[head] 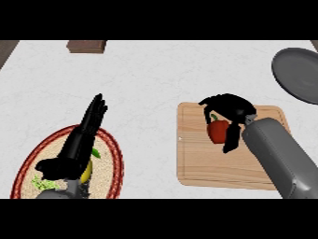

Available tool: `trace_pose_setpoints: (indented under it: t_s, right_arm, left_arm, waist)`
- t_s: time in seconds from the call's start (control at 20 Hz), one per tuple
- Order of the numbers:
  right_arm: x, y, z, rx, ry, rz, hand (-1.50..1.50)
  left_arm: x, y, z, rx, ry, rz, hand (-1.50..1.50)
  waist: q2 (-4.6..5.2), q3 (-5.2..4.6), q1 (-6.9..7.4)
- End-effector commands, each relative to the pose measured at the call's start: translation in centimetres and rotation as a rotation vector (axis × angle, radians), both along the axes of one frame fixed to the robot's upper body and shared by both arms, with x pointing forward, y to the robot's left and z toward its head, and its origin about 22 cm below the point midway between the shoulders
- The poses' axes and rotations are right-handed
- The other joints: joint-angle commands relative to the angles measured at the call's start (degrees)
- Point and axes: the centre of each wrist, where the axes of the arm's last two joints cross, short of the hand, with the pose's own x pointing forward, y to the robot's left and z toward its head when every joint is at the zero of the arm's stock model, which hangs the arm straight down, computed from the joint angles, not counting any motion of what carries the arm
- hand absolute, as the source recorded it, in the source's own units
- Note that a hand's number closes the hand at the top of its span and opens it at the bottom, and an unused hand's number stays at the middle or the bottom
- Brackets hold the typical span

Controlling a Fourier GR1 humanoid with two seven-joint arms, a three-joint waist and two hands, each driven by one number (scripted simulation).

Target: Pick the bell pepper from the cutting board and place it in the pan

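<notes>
A red bell pepper (217, 131) with a green stem sits on the wooden cutting board (203, 163) at centre right. My right hand (229, 106) is right over it, fingers curled down round its far side and thumb reaching along its near right side. Whether the pepper has left the board I cannot tell. The dark grey pan (304, 75) lies at the far right, partly cut by the view's edge. My left hand (79, 140) rests open at the lower left, fingers straight and pointing away.
Under my left hand lies a woven round plate (113, 158) with a red rim, holding a yellow and green item (89, 170). A small brown wooden block (87, 46) stands at the counter's far edge. Dark floor shows at the top corners.
</notes>
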Motion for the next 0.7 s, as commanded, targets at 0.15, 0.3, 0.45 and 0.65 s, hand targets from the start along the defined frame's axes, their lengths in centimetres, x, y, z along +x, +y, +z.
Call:
trace_pose_setpoints:
  t_s: [0.15, 0.3, 0.45, 0.65]
  right_arm:
    - [-1.7, -1.9, -2.8, 0.012, -0.051, 0.012, 1.50]
    - [1.1, -1.1, -0.6, 0.062, -0.145, -0.010, 1.50]
    - [0.0, -2.0, 1.5, 0.134, -0.220, -0.121, 1.50]
    - [-2.4, -4.7, 0.5, 0.137, -0.274, -0.334, 1.50]
  left_arm:
    - [1.6, 1.4, 1.0, -0.006, -0.012, 0.007, 0.00]
    - [0.4, -0.5, -0.5, -0.007, -0.004, -0.013, 0.00]
    - [0.6, 0.7, 0.6, -0.006, 0.004, 0.021, 0.00]
    - [0.4, 1.7, -0.4, 0.015, 0.015, 0.024, 0.00]
  waist:
    - [0.78, 0.48, -0.56]
    - [0.90, 0.50, -0.04]
    - [0.53, 0.48, -0.90]
    - [0.38, 0.44, -1.90]
